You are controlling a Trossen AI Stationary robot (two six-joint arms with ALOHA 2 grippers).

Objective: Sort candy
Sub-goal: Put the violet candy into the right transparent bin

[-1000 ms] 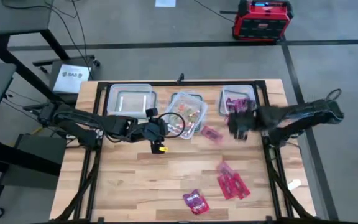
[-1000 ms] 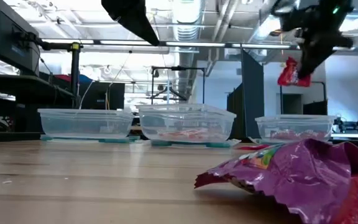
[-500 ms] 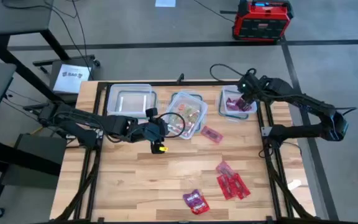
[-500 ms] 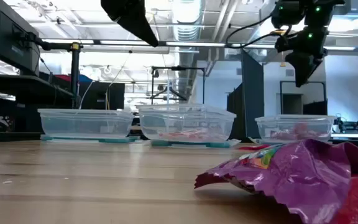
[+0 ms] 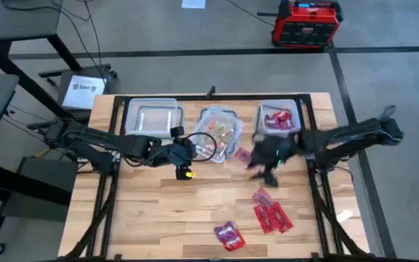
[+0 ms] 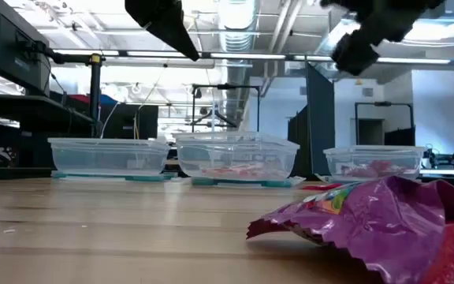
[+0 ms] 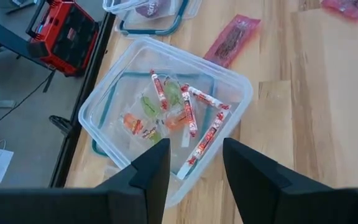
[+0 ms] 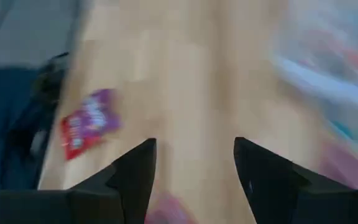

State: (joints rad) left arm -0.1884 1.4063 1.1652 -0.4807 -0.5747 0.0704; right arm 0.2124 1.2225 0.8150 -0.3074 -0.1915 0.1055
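Candy packets near the middle container: light, thin, crinkly, slippery; pinch at an edge. Right tool released, empty; left tool released over that container.

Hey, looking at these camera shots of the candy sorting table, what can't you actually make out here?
- Right gripper: motion-blurred in the high view, so its position over the table is vague.
- Right container: contents hazy through its wall in the low view.
- Purple packet: cut off by the low view's edge.
- Left container: contents too small to tell, high view.
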